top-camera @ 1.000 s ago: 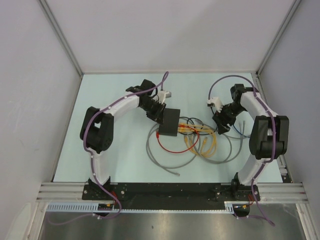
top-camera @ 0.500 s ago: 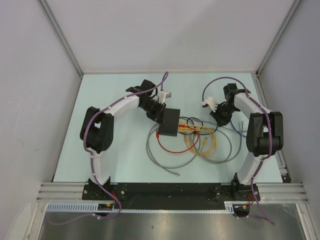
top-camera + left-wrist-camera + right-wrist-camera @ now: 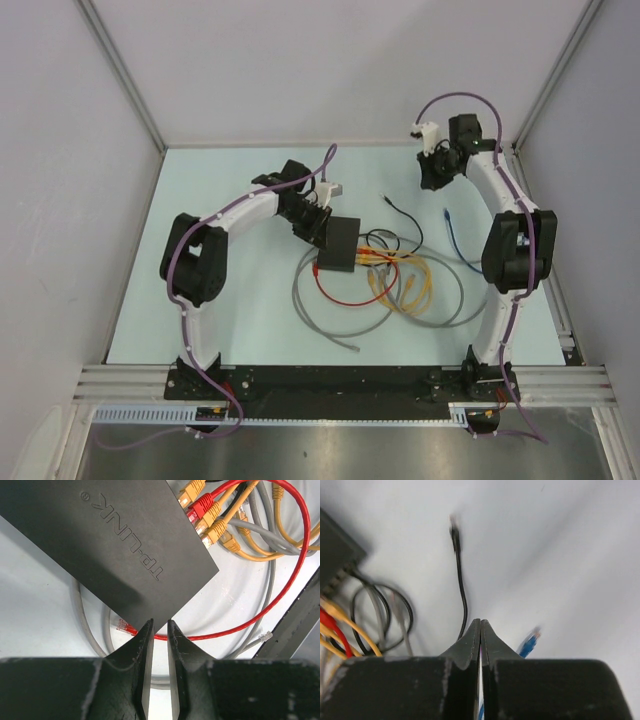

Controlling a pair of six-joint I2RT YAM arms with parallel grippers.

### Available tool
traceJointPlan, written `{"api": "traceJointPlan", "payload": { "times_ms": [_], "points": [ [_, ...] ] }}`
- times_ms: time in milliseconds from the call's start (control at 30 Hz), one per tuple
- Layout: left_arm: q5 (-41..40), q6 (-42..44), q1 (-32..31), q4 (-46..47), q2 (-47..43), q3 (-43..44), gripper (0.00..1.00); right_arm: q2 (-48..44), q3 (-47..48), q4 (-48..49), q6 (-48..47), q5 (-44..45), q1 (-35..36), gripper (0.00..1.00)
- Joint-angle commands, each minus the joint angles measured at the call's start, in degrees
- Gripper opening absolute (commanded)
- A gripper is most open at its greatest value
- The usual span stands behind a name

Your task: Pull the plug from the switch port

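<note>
Top external: right arm has swung off the cable pile to the far right corner of the worktop (image 3: pixel 270 330), and the black cable (image 3: pixel 405 218) that was looped by the switch (image 3: pixel 338 243) now trails out straight, its far-end plug (image 3: pixel 388 200) lying free on the surface. Reads as no plug out of its port, so the pull doesn't look done. Blue cable (image 3: pixel 452 235) also lies loose nearby. Switch is mid-worktop, unmoved; yellow plugs (image 3: pixel 220 527) and the red plug (image 3: pixel 204 505) are seated along its socket edge. Right tool (image 3: pixel 480 625) has gone from spread to pressed together with nothing between the fingers, clear of every cable. Left tool (image 3: pixel 159 627) is nearly closed, at the switch's near corner but not gripping it.
</note>
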Motion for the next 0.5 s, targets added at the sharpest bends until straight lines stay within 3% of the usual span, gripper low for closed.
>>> {"api": "traceJointPlan", "payload": {
  "times_ms": [0, 100, 133, 167, 233, 333, 467],
  "points": [
    [0.0, -0.3, 0.3, 0.6, -2.9, -0.5, 0.22, 0.5, 7.2, 3.4, 10.2, -3.1, 0.1, 0.00],
    [-0.4, 0.0, 0.3, 0.6, -3.0, -0.6, 0.23, 1.0, 7.6, 3.5, 10.0, -4.0, 0.2, 0.03],
    [-0.6, 0.2, 0.3, 0.4, -3.1, -0.6, 0.23, 1.7, 8.6, 0.0, 6.6, -8.2, 0.1, 0.26],
    [-0.8, 0.2, 0.3, 0.3, -3.2, -0.7, 0.23, 2.3, 9.3, -3.1, 3.8, -9.9, 0.1, 0.38],
    [-1.1, 0.4, 0.3, 0.5, -3.5, -1.0, 0.23, 3.4, 10.2, -12.6, -1.6, -8.0, 0.8, 0.52],
    [-1.1, 0.4, 0.3, 0.6, -3.2, -1.1, 0.24, 1.6, 6.7, -20.8, -12.9, -8.0, -0.2, 0.59],
    [-0.7, 0.1, 0.3, 0.6, -2.4, -0.7, 0.24, -3.4, -6.4, -21.3, -23.9, -5.2, -2.4, 0.62]
  ]
}}
